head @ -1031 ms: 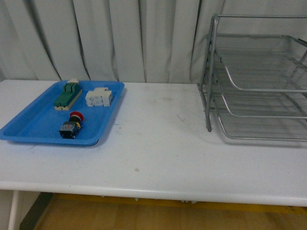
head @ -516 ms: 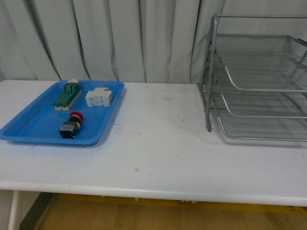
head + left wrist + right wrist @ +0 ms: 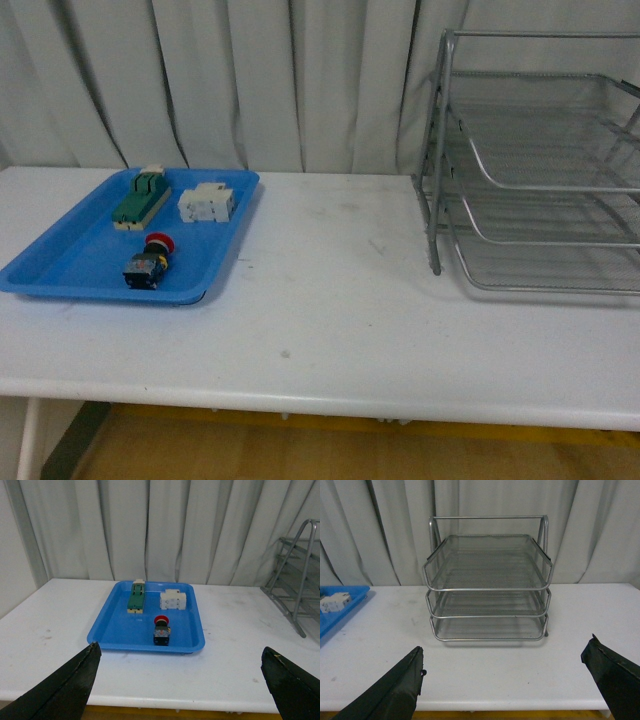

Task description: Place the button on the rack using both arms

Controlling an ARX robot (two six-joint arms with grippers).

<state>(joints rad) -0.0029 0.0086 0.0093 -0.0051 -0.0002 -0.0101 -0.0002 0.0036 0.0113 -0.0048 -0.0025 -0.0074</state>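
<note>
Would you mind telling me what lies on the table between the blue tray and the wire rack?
Nothing: the front view shows only bare white tabletop between the blue tray and the rack.

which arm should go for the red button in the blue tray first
Left. The left tool, open, faces the small red-capped push-button in the flat blue plastic tray, on the robot's left side. The right tool, also open, faces the silver wire-mesh rack instead.

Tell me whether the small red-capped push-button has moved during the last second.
No. The red-capped push-button sits at the same spot near the front rim of the flat blue plastic tray.
</note>
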